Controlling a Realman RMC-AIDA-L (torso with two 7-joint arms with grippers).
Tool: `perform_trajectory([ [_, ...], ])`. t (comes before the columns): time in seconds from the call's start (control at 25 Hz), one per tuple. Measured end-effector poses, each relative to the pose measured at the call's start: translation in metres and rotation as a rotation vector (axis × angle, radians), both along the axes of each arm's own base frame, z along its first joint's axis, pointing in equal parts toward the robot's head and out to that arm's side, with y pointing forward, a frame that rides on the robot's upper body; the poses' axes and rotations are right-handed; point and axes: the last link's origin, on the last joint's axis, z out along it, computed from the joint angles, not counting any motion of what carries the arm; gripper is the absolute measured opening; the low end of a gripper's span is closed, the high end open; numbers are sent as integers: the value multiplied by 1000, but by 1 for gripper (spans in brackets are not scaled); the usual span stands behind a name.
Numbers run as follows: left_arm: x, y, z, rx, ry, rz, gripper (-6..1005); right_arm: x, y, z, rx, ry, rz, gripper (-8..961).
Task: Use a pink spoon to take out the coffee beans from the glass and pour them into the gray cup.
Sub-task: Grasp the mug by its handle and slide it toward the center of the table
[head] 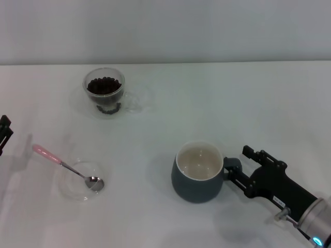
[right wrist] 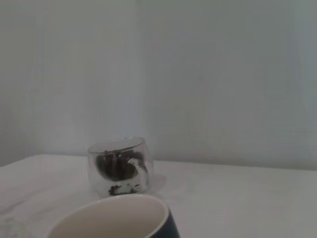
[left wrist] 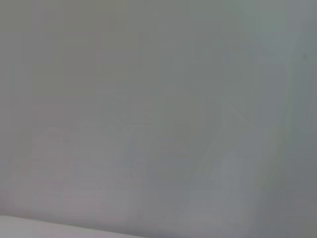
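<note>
The glass (head: 105, 91) with dark coffee beans (head: 104, 85) stands at the far left of the table; it also shows in the right wrist view as the glass (right wrist: 119, 166). Nearer, on the left, the pink spoon (head: 61, 164) lies with its metal bowl in a shallow clear dish. At centre right stands the gray cup (head: 197, 174), cream inside and holding nothing, its rim low in the right wrist view as the cup (right wrist: 117, 218). My right gripper (head: 239, 166) is open at the cup's handle, fingers on either side. My left gripper (head: 4, 133) sits at the left edge, near the spoon.
The shallow clear glass dish (head: 78, 182) under the spoon's bowl sits near the front left. A white wall rises behind the table's far edge. The left wrist view holds only a blank grey surface.
</note>
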Motion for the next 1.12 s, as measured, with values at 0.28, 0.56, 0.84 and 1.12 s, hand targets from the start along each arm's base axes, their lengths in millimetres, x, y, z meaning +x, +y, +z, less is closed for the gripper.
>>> perform_trajectory([
  [0.28,2,2,0,1,0,-7,875,9,-11,9,-57,67,8,647],
  [0.56,2,2,0,1,0,-7,875,22,-19,17,-90,86,-16,643],
  [0.84,2,2,0,2,0,-5,875,26,-21,23,-89,94,-23,641],
  [1.12,0,0,1,4,-1,-1,875,40,-28,36,-73,104,-69,639],
])
